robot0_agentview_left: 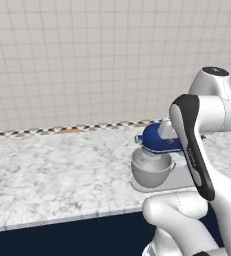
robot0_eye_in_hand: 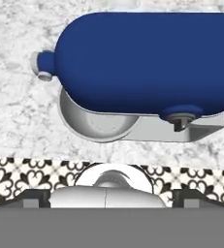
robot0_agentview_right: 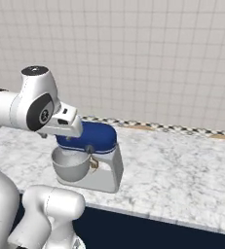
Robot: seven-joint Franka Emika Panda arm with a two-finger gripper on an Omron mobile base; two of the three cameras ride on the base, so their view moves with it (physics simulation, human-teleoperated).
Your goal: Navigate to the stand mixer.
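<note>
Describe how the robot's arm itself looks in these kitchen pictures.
The white arm is made of smooth, rounded glossy segments, with a dark cap on its top joint and a black curved band running down one link. In the right base view a dark round disc with small pale marks sits on a joint. No cables show. It stands before the blue-headed stand mixer.

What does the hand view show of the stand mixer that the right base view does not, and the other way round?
Only the hand view shows the stand mixer from close above, its blue head lying broadside with the small knob on its side, and a patterned tile band beneath. Only the right base view shows the mixer standing upright on the marble counter before the tiled wall, with the robot's arm partly in front of it. Both show the blue head, the grey bowl under it, the light grey base and the marble.
</note>
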